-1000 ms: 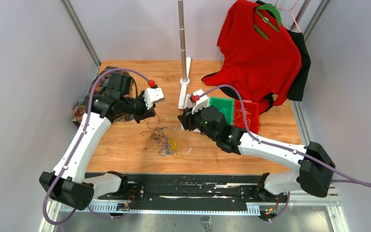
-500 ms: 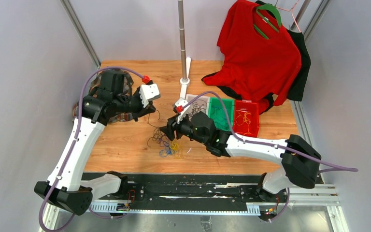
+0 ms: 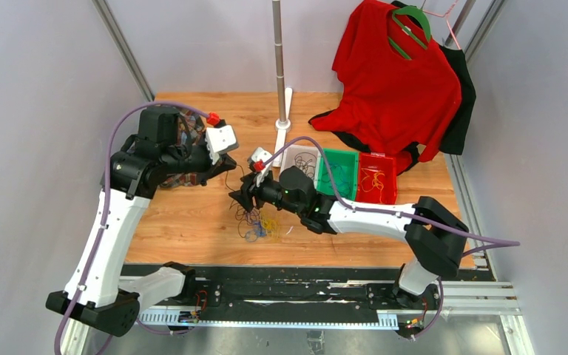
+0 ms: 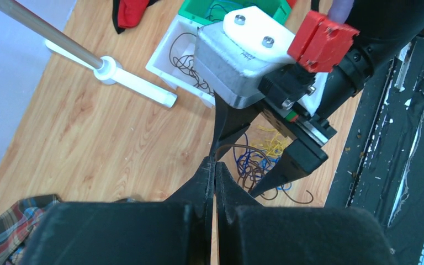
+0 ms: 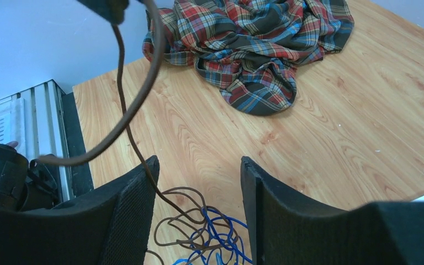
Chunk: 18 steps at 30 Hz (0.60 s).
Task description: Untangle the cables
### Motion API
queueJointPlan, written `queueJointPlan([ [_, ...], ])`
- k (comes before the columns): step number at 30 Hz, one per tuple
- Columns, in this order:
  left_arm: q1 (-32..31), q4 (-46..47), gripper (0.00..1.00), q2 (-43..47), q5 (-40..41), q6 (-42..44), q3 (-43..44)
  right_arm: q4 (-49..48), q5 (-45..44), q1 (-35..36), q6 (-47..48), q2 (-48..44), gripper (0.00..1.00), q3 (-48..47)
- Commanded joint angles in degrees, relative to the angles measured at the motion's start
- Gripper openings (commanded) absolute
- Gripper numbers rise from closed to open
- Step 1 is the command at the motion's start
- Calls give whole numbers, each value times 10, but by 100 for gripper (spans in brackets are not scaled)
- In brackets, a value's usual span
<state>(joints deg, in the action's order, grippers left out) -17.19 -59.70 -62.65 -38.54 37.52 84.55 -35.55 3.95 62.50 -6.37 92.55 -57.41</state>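
The cables (image 3: 257,222) lie as a small wad of dark brown, blue and yellow wire on the wooden table, also seen as cables (image 5: 210,234) and cables (image 4: 259,160) in the wrist views. One dark brown cable (image 5: 124,105) rises from the wad up to my left gripper (image 4: 214,161), which is shut on it above the table. My left gripper (image 3: 224,168) hangs up and left of the wad. My right gripper (image 5: 196,190) stands open just over the wad's left part, with brown and blue loops showing between its fingers (image 5: 135,210). My right gripper (image 3: 238,198) holds nothing.
A white bin (image 3: 301,159), a green bin (image 3: 340,168) and a red bin (image 3: 376,177) holding sorted wires stand to the right. A pole stand (image 3: 281,118) is at the back. A plaid cloth (image 5: 254,49) lies left, red shirt (image 3: 396,81) hangs back right.
My right arm swung left from the bins to over the wad and its jaws opened wider. My left gripper rose, still pinching the brown cable.
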Motion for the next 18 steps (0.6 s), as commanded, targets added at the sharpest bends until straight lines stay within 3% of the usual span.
queueJointPlan([
  [1, -5, -3, 0, 9, -15, -11, 21, -17, -1, 11, 5, 18, 55, -26],
  [11, -4, -2, 0, 23, -7, -48, 105, -65, -12, 6, -41, 78, 51, -15],
  [18, -5, -2, 0, 19, 78, -43, 241, -119, -26, 4, -76, 106, 50, 47],
])
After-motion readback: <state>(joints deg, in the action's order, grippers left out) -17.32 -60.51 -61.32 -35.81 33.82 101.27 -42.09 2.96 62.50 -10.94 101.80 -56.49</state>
